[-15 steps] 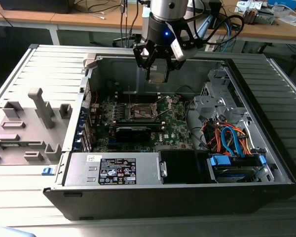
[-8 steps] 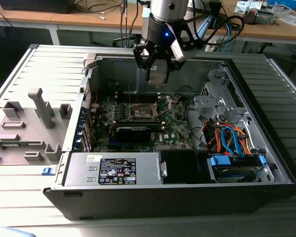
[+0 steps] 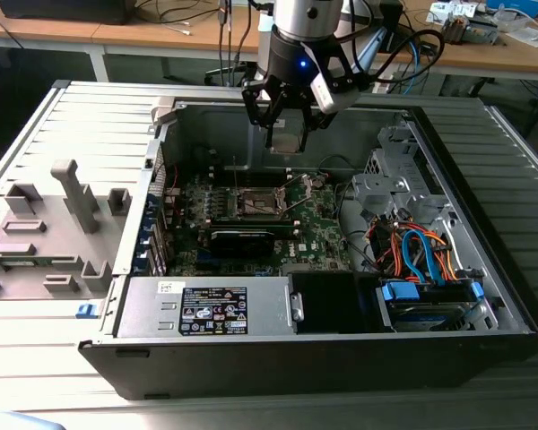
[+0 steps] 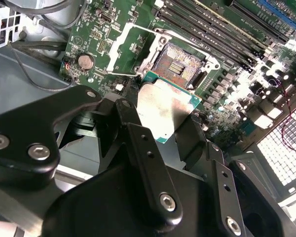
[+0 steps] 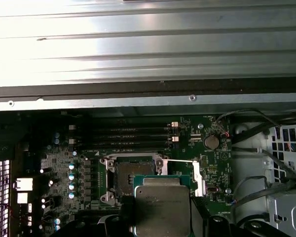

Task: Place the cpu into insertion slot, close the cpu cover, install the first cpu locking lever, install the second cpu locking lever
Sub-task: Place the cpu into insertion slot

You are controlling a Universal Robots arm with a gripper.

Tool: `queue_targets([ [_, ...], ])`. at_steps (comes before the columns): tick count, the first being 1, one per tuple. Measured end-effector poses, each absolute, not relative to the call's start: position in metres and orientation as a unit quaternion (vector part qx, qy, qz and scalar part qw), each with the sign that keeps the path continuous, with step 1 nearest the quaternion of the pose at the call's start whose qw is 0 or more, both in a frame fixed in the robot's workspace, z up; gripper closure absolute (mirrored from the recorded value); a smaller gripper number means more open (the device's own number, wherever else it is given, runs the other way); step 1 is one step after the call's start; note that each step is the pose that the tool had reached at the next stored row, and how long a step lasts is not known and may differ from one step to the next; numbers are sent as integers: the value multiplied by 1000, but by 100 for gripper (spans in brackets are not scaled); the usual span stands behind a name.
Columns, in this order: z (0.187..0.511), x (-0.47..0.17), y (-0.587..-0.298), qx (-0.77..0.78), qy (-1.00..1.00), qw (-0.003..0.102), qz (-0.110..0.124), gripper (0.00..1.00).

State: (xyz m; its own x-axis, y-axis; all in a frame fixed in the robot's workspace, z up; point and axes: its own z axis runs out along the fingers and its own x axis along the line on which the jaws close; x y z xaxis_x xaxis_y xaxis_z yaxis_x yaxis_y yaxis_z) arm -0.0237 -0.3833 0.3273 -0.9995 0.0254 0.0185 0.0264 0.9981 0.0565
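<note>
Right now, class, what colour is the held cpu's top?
Silver-grey, green-edged; the cpu shows best in the second wrist view.

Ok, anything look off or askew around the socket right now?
Nothing stands out. The gripper holds the cpu above the board, its edges square to the insertion slot in the first wrist view. The slot is bare and the cpu cover stands open beside it. No visible damage.
</note>
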Motion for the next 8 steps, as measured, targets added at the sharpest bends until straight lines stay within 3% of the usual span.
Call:
queue_targets([
  [8, 326, -24, -384, -13, -999, 9, -28, 45],
])
